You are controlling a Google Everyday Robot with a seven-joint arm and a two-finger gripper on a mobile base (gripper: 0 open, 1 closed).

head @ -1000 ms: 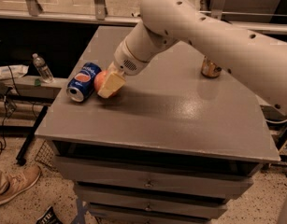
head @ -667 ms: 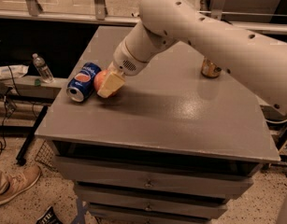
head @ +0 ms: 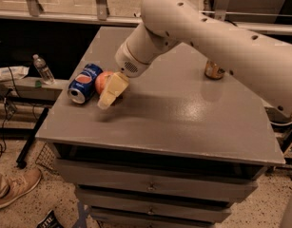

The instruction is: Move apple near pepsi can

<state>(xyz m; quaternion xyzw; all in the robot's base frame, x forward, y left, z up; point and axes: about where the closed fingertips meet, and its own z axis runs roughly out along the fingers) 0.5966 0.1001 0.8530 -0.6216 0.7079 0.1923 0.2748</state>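
The red apple (head: 102,81) with yellowish patches sits on the grey table (head: 183,113) near its left edge. It is right beside the blue pepsi can (head: 85,83), which lies on its side to the apple's left. My gripper (head: 112,91) is at the apple's right front side and covers part of it. The big white arm reaches in from the right.
A gold-brown can (head: 213,70) stands at the table's far right, partly behind the arm. A small clear water bottle (head: 43,69) stands on a low shelf left of the table. Drawers are below the tabletop. A shoe shows on the floor at the lower left.
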